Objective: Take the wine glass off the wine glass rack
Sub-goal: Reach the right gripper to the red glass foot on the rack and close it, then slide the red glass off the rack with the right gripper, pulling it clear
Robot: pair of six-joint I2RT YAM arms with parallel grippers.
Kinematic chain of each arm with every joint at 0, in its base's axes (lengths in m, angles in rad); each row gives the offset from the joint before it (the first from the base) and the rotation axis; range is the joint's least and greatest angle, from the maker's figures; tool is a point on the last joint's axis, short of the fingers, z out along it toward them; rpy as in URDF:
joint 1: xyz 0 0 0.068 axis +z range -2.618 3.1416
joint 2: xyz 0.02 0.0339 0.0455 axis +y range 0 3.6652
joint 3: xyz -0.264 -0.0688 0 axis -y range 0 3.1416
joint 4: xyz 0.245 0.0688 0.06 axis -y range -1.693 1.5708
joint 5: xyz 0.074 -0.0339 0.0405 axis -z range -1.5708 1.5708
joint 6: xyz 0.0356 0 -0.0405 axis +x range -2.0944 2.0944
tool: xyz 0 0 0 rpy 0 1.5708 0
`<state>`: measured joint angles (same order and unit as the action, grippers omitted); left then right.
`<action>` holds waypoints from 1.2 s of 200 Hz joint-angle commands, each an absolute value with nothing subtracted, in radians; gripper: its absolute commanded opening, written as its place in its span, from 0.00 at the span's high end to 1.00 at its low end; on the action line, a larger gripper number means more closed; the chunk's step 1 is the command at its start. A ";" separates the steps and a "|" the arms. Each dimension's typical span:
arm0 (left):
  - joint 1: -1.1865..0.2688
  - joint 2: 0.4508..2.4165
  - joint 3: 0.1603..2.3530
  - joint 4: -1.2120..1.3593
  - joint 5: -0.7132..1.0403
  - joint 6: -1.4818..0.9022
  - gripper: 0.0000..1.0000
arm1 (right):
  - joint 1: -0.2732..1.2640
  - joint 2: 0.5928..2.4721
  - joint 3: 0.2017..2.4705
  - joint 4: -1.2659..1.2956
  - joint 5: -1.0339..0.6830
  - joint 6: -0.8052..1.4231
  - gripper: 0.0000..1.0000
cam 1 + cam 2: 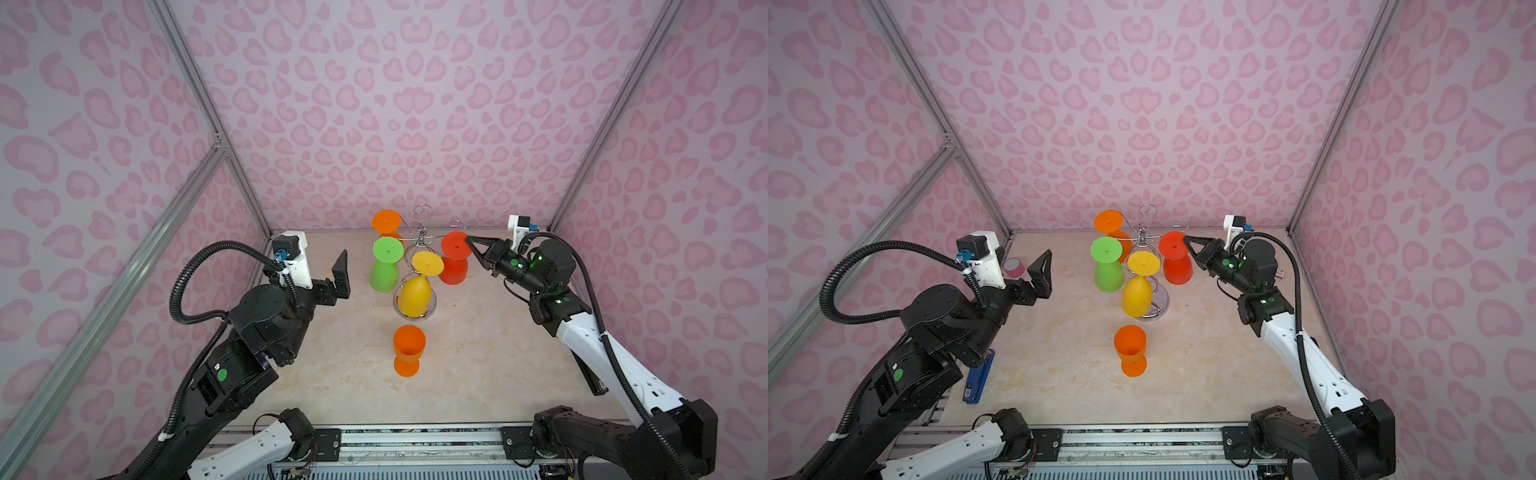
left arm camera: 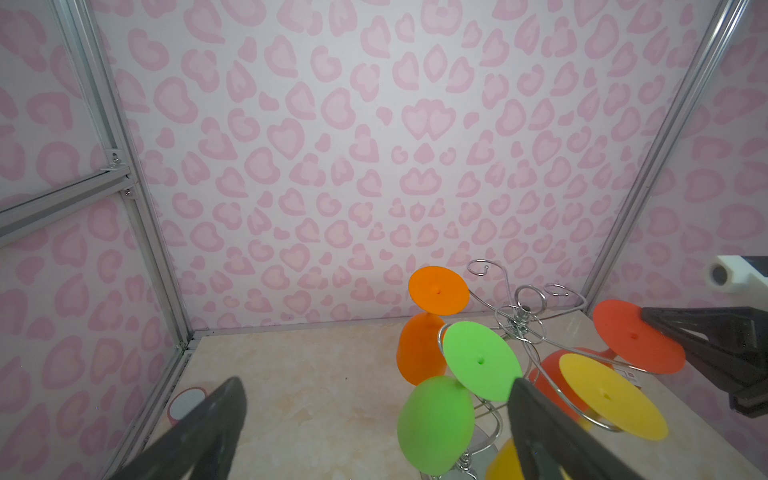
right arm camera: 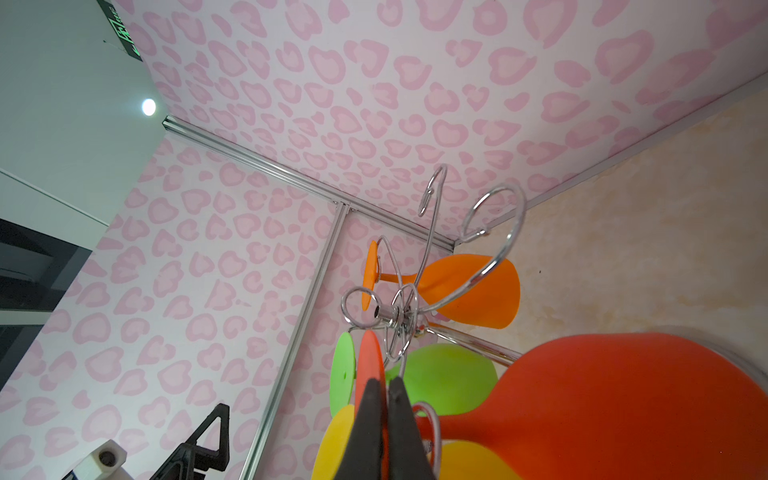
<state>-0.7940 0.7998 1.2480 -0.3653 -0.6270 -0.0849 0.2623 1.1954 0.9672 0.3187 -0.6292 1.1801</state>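
2 hands flank the rack (image 1: 422,238), and 5 glasses are in sight. At far left in a top view a blue object (image 1: 979,378) lies on the worktop (image 1: 1204,365) under the left arm, and a pink tape roll (image 1: 1014,268) sits near the left wall, just beyond the left hand (image 2: 376,384). That hand is raised, spread wide and holds nothing; it is near the green glass (image 1: 383,274) but apart from it. The rack stands toward the back middle of the worktop, and 4 glasses hang bowl down from its curled arms. The hanging orange glass (image 1: 386,221) is at the back left, the green glass in front of it, and the yellow glass (image 1: 415,297) at the near side, covering most of the round base. 1 standing orange glass (image 1: 409,345) rests upright on its foot on the worktop in front of the rack, apart from it. At the rack's right the red glass (image 1: 454,270) hangs, its foot disc on top and tilted. The right hand (image 1: 468,238) is pinched shut on the edge of that disc; the right wrist view shows both fingers (image 3: 368,415) pressed flat against the thin red rim. In that view a wire loop of the rack crosses the red stem; whether it closes around the stem I cannot tell.
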 commanded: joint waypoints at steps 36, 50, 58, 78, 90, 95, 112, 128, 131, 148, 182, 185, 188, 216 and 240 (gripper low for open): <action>-0.792 0.797 1.249 -0.337 -0.633 -0.089 0.00 | 0.222 1.189 0.911 0.485 -0.680 1.320 1.00; -0.792 0.799 1.249 -0.337 -0.631 -0.087 0.00 | 0.213 1.178 0.905 0.489 -0.684 1.328 1.00; -0.792 0.802 1.250 -0.335 -0.632 -0.087 0.00 | 0.210 1.171 0.902 0.491 -0.689 1.334 1.00; -0.791 0.806 1.250 -0.333 -0.626 -0.090 0.00 | 0.202 1.159 0.896 0.503 -0.702 1.351 1.00; -0.791 0.807 1.251 -0.330 -0.625 -0.089 0.00 | 0.198 1.154 0.894 0.506 -0.710 1.359 1.00; -0.792 0.809 1.251 -0.330 -0.625 -0.090 0.00 | 0.198 1.154 0.892 0.506 -0.714 1.360 1.00; -0.791 0.810 1.252 -0.330 -0.625 -0.091 0.00 | 0.200 1.149 0.884 0.516 -0.722 1.372 1.00; -0.791 0.811 1.253 -0.330 -0.622 -0.092 0.00 | 0.201 1.144 0.874 0.526 -0.727 1.382 1.00; -0.791 0.811 1.253 -0.330 -0.621 -0.092 0.00 | 0.202 1.143 0.872 0.525 -0.728 1.382 1.00; -0.790 0.809 1.254 -0.330 -0.620 -0.092 0.00 | 0.209 1.141 0.871 0.522 -0.730 1.379 1.00; -0.791 0.808 1.253 -0.331 -0.619 -0.094 0.00 | 0.243 1.156 0.884 0.526 -0.732 1.381 1.00; -0.791 0.808 1.253 -0.331 -0.619 -0.096 0.00 | 0.245 1.158 0.885 0.526 -0.732 1.381 1.00; -0.791 0.809 1.254 -0.331 -0.618 -0.097 0.00 | 0.248 1.159 0.887 0.526 -0.732 1.381 1.00; -0.790 0.812 1.253 -0.331 -0.619 -0.095 0.00 | 0.270 1.178 0.901 0.527 -0.727 1.376 1.00; -0.789 0.813 1.253 -0.330 -0.618 -0.094 0.00 | 0.281 1.200 0.919 0.529 -0.723 1.374 1.00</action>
